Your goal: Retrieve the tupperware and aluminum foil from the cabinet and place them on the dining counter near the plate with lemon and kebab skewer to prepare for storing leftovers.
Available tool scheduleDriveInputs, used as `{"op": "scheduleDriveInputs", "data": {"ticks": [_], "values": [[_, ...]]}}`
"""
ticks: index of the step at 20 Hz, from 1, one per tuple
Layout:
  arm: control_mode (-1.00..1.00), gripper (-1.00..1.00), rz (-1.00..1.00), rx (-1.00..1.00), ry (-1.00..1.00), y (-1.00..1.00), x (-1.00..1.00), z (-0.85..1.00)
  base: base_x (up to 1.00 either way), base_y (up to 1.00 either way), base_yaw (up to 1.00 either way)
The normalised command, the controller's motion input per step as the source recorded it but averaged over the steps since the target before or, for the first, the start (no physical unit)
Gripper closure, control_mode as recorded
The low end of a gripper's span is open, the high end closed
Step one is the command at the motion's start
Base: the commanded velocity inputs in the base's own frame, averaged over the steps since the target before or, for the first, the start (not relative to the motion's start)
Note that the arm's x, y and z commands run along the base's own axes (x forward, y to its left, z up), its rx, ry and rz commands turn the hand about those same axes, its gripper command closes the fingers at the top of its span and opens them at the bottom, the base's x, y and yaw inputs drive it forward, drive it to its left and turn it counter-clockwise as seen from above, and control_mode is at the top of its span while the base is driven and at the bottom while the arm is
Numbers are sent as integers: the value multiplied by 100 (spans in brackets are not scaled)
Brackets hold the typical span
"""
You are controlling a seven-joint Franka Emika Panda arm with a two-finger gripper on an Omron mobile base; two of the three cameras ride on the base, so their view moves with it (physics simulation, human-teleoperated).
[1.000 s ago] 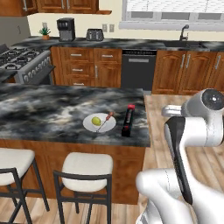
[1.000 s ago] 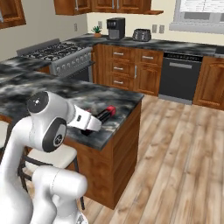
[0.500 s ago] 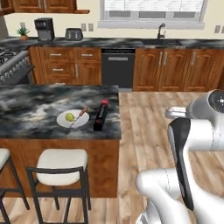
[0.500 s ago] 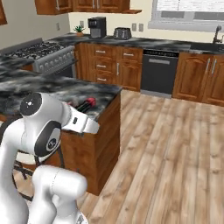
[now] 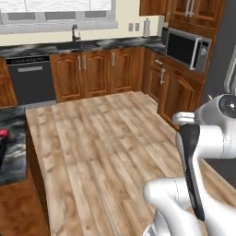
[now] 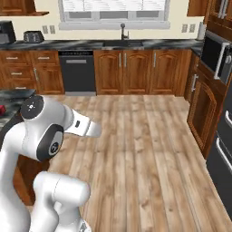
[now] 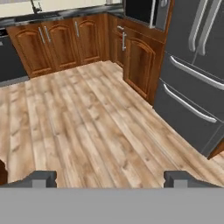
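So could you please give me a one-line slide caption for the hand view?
Open claw over the wood plank floor, facing base cabinets and a dark refrigerator.

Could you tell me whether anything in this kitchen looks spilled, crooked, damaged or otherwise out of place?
Nothing stands out. The wood floor is clean, the base cabinet doors under the sink are shut, and the microwave sits straight. The pincer is open with nothing in it.

No lettering, label, number or sign is legible anywhere in these views.
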Motion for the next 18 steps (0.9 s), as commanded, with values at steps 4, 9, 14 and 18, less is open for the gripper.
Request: {"op": "scheduleDriveInputs", "data": {"ticks": [4, 9, 14, 18], "values": [[100, -100, 0, 0, 0, 0, 0, 0, 97, -34, -30], [100, -100, 0, 0, 0, 0, 0, 0, 100, -7, -4], [100, -100, 0, 0, 0, 0, 0, 0, 100, 0, 0], [100, -100, 0, 0, 0, 0, 0, 0, 100, 0, -4]]}}
